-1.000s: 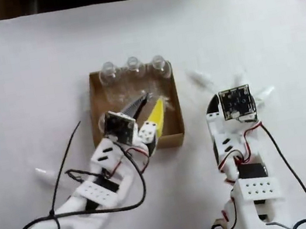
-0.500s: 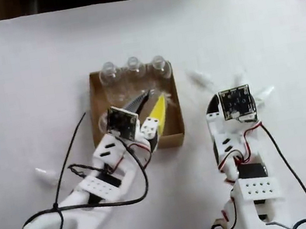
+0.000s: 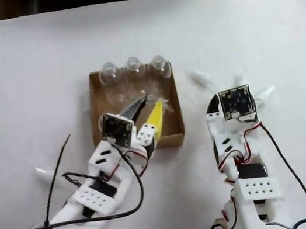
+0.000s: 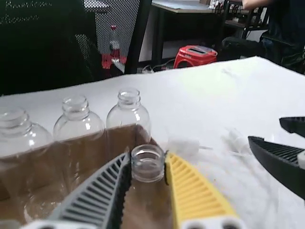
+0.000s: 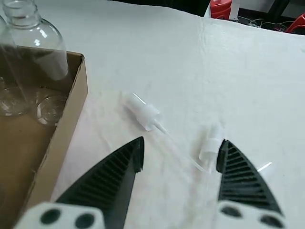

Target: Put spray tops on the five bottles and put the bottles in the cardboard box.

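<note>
Left hand [image 4: 147, 167]: clenched on the neck of an uncapped bottle [image 4: 147, 162]. The grey finger is on one side and the yellow on the other, both touching just under the rim. The held bottle stands upright inside the cardboard box [image 4: 90, 143], near its middle.

Right hand [image 5: 181, 145]: released, jaws wide apart, holding nothing. It is poised low over the surface [image 5: 267, 71] just beside the box. Two spray tops [image 5: 147, 114] lie on the surface ahead of it, one near each finger, neither touched.

Far-row bottles [image 3: 133, 66]: three, upright, side by side against the far wall of the box. All have open necks with no tops fitted.

Lone spray top [image 3: 43, 173]: lies on the surface on the opposite side of the box, well apart from the others.

Assessment: four bottles can be counted in the box and none carries a top; a fifth cannot be placed with confidence. The capping step appears outstanding, with the left hand judged to be setting its bottle down in the box.

Next move, in my judgement: the left hand should let go of its bottle and draw back to the left, while the right hand stays still. The left hand should leave the bottle standing uncapped in the box
</note>
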